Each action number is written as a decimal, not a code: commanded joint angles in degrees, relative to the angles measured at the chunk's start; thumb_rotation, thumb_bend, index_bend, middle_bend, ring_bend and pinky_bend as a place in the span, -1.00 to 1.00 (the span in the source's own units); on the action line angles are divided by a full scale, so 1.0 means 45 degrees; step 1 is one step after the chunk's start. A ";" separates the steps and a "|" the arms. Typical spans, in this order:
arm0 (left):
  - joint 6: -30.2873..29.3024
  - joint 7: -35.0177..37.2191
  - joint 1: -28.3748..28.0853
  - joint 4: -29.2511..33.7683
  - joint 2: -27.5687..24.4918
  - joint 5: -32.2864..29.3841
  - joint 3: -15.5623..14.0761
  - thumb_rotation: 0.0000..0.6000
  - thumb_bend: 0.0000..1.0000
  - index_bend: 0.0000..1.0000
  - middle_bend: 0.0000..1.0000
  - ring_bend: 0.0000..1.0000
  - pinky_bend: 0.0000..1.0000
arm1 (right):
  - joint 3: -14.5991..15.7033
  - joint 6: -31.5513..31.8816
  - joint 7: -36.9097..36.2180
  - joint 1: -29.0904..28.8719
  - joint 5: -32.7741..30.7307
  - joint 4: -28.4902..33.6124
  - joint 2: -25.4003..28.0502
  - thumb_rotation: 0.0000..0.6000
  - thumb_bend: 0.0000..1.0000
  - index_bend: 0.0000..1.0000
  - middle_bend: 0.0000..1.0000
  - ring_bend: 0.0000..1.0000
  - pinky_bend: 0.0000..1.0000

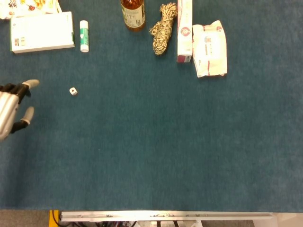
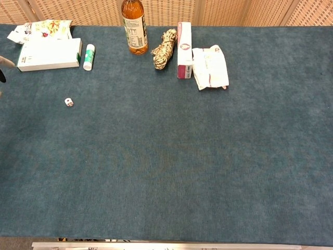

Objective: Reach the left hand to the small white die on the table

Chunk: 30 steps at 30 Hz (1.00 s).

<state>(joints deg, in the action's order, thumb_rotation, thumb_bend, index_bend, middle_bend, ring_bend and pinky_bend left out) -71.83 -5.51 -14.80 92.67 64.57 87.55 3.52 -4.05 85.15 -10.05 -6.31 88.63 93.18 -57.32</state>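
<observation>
Left hand (image 1: 12,108) noted empty, fingers apart, near die (image 1: 73,91). Die judged light, rigid, prone to rolling; best pinched across opposite faces.

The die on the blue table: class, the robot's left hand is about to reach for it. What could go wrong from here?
1. The die is tiny and lies loose on the table; the open left hand, coming in from the left edge, could nudge it away rather than land on it.
2. The white tube and white box lie just beyond the die; an overshoot could knock them.
</observation>
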 commanded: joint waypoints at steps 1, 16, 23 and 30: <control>0.1718 0.0894 -0.1042 -0.0248 -0.0289 -0.0460 0.0148 1.00 -0.16 -0.59 0.46 0.45 0.62 | -0.0020 0.0021 0.0046 0.0013 -0.0030 0.0037 0.0025 1.00 -0.42 -0.40 -0.36 -0.61 -0.66; 0.6466 -0.0157 -0.3406 -0.0663 -0.0103 -0.2946 -0.0167 1.00 0.31 -0.64 1.00 1.00 1.00 | -0.0011 -0.0007 0.0057 0.0108 -0.0217 -0.0028 -0.0004 1.00 -0.42 -0.39 -0.36 -0.61 -0.66; 0.7056 -0.1721 -0.3878 -0.0839 0.0292 -0.4442 -0.0470 1.00 0.31 -0.63 1.00 1.00 1.00 | 0.0019 -0.0028 -0.0077 0.0168 -0.0282 -0.0179 -0.0061 1.00 -0.42 -0.39 -0.36 -0.61 -0.66; 0.7274 -0.2269 -0.4122 -0.0802 0.0606 -0.5572 -0.0743 1.00 0.31 -0.63 1.00 1.00 1.00 | 0.0031 0.0059 -0.0246 0.0268 -0.0310 -0.0309 -0.0063 1.00 -0.41 -0.39 -0.36 -0.61 -0.66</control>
<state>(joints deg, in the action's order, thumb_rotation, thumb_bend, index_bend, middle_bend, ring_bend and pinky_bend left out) -39.37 -15.40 -33.04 89.15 66.96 62.86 0.46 -3.91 85.40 -11.15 -5.12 87.23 91.80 -57.61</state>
